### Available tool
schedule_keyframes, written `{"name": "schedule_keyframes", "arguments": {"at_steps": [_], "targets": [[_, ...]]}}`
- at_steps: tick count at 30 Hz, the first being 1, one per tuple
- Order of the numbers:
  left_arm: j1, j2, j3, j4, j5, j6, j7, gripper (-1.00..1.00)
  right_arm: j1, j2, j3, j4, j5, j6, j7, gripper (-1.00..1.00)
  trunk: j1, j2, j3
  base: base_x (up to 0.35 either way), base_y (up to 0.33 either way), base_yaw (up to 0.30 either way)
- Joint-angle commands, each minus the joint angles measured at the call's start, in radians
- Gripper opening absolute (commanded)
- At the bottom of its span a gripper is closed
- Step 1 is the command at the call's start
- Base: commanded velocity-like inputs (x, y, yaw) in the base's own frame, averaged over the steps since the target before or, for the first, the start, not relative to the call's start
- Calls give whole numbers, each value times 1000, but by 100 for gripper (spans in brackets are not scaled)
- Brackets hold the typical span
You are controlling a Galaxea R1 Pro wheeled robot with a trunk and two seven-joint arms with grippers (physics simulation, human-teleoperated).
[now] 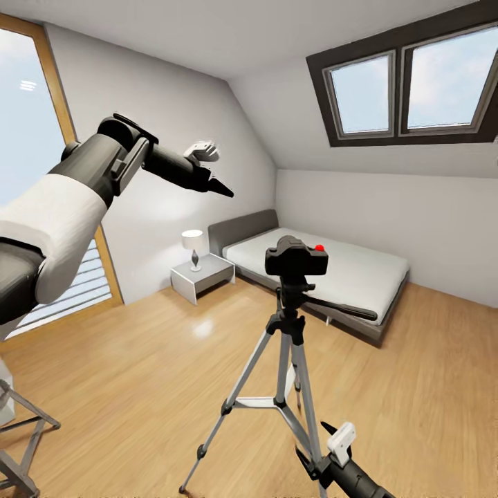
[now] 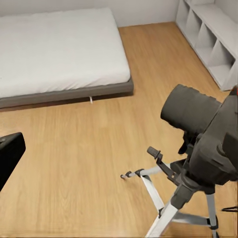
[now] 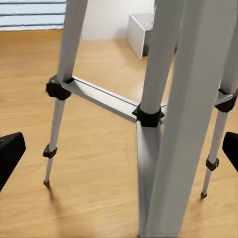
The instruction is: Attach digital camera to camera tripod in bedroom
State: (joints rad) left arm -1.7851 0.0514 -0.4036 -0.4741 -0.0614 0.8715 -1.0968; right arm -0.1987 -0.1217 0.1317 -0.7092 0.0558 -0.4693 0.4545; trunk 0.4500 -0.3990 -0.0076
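camera's on | digital camera (image 1: 296,257) sits atop camera tripod (image 1: 287,387), ahead of and below left jaws (image 1: 207,169), well above right jaws (image 1: 332,443) | both jaws apart, empty | tip: back off slowly, right jaws hug the legs
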Motion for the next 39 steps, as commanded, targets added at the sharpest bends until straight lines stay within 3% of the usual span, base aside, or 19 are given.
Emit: {"name": "schedule_keyframes", "arguments": {"at_steps": [1, 7, 17, 34, 39], "targets": [[0, 0, -1, 7, -6, 6, -5, 100, -1, -1, 2, 4, 6, -11, -3, 100, 0, -1, -1, -147, 0, 0], [0, -7, -1, 52, -6, -25, 27, 100, 0, -2, 2, 17, 6, -35, -3, 100, 0, -1, -1, -183, 0, 0], [0, -18, 0, 189, -5, -145, 93, 100, -1, -4, 0, 23, 5, -43, -4, 100, 0, -1, -1, -206, 0, 0], [0, -17, 1, 250, -5, -173, 104, 100, -1, -4, -5, 24, 4, -41, -9, 100, 0, -1, -1, -40, 0, 0], [0, -16, 2, 284, -5, -178, 133, 100, -1, -4, -9, 25, 4, -40, -13, 100, 0, -1, -1, -3, 0, 0]]}}
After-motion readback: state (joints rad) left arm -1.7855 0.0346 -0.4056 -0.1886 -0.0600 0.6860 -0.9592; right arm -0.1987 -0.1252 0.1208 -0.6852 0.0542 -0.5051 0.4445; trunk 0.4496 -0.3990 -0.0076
